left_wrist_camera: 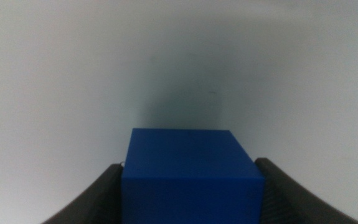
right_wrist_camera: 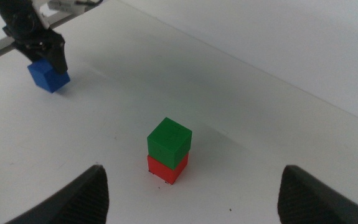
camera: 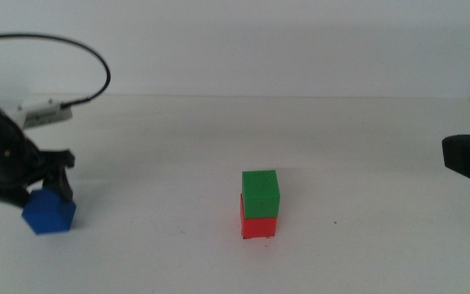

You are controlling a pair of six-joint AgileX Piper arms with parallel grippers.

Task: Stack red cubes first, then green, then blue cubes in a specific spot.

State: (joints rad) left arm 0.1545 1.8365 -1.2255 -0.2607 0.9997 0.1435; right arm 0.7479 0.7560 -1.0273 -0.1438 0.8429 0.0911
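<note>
Cubes sit on a white table (camera: 365,245). From the middle view, the left gripper (camera: 45,194) comes in low from the left edge of the table. Its arm leans down and its two dark jaws pinch the blue cube (camera: 49,213) from above. The cube looks tipped a little, at the left side a bit toward the front. The green cube (camera: 260,193) sits right on top of the red cube (camera: 258,225), close to the middle of the table, a bit toward the front. Bare white table lies wide between the blue cube and this stack. The pen marks of the spot are too faint to make out. The right gripper (camera: 469,159) waits at the right edge, well apart from the stack.

From the left wrist view, the blue cube (left_wrist_camera: 191,177) fills the gap, with a dark jaw pressed on each side.

From the right wrist view, the right gripper (right_wrist_camera: 194,196) has its jaws spread wide with nothing between them. It looks down at the green cube (right_wrist_camera: 169,142) on the red cube (right_wrist_camera: 166,168). Far off, the left gripper (right_wrist_camera: 42,55) grips the blue cube (right_wrist_camera: 48,76).
</note>
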